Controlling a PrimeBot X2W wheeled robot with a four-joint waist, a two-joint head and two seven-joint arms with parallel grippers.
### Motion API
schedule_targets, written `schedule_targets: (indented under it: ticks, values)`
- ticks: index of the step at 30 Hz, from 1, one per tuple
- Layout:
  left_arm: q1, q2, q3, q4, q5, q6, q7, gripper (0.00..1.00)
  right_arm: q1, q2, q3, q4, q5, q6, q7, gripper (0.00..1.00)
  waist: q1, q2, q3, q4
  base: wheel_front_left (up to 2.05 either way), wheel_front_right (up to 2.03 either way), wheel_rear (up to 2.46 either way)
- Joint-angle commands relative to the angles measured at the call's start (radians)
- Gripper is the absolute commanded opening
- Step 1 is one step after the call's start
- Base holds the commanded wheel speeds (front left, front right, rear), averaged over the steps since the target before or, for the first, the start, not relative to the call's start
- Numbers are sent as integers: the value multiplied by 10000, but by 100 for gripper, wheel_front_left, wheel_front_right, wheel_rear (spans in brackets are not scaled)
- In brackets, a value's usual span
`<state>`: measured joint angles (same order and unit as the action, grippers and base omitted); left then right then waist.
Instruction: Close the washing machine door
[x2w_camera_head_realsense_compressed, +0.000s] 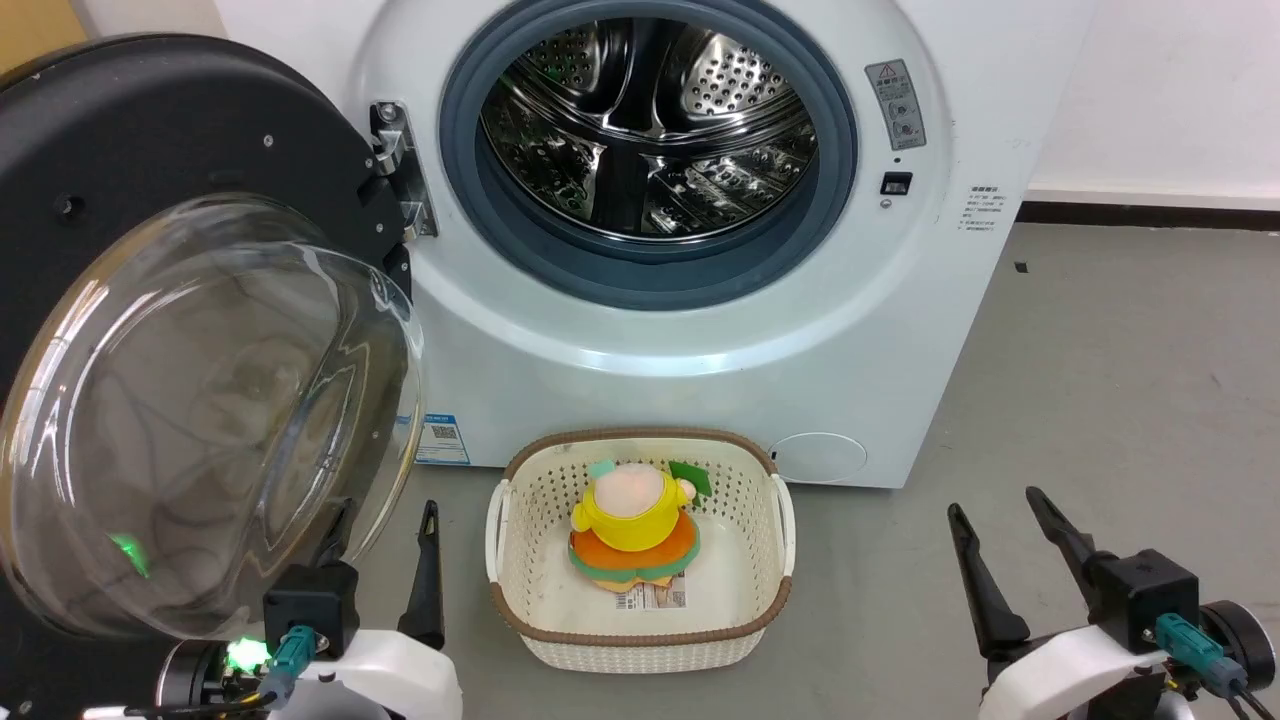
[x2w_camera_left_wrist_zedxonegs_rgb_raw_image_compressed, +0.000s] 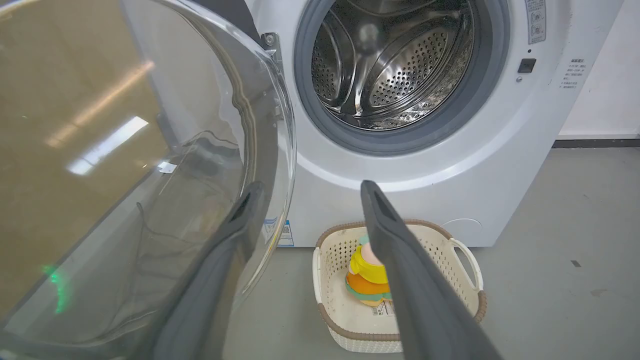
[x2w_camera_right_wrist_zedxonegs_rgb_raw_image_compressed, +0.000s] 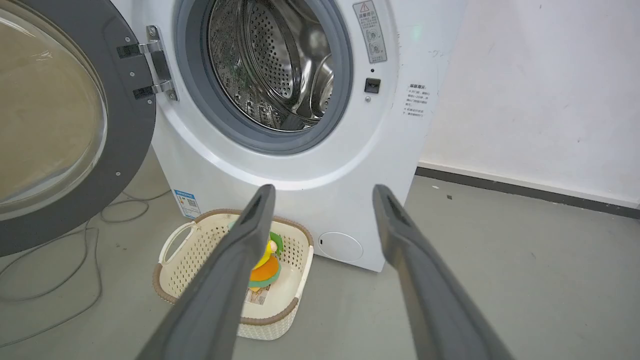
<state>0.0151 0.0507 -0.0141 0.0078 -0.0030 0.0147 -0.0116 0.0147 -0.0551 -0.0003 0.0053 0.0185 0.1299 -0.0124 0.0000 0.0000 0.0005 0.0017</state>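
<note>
The washing machine (x2w_camera_head_realsense_compressed: 700, 340) stands white ahead, its steel drum (x2w_camera_head_realsense_compressed: 650, 120) exposed inside the grey gasket. The washing machine door (x2w_camera_head_realsense_compressed: 200, 400) is swung wide open to the left on its metal hinge (x2w_camera_head_realsense_compressed: 400, 170), glass bowl bulging toward me. My left gripper (x2w_camera_head_realsense_compressed: 388, 510) is open low beside the door. The bowl's right edge (x2w_camera_left_wrist_zedxonegs_rgb_raw_image_compressed: 287, 150) lies between its fingers, and one finger (x2w_camera_left_wrist_zedxonegs_rgb_raw_image_compressed: 225, 250) shows through the glass; I cannot tell if they touch. My right gripper (x2w_camera_head_realsense_compressed: 995, 502) is open at the lower right, empty and clear of the machine. The right wrist view shows the door (x2w_camera_right_wrist_zedxonegs_rgb_raw_image_compressed: 50, 115) at its left.
A white perforated basket (x2w_camera_head_realsense_compressed: 510, 580) with a brown rim sits on the grey floor before the machine, holding a yellow and orange plush toy (x2w_camera_head_realsense_compressed: 632, 530). Cables (x2w_camera_right_wrist_zedxonegs_rgb_raw_image_compressed: 75, 250) trail on the floor under the door. A white wall (x2w_camera_right_wrist_zedxonegs_rgb_raw_image_compressed: 525, 100) stands right of the machine.
</note>
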Motion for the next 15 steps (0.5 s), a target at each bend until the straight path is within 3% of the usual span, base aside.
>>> schedule_targets:
  ticks: [1,15]
  values:
    - [-23,0,-23,23,12,48,-119,100,39,-24,-8,-27,55,1,-116,100,0,0,-1,11,0,0,0]
    - [-36,34,-213,40,-4,243,-412,100,115,-140,102,-129,300,2,-409,100,0,0,-27,337,0,0,0]
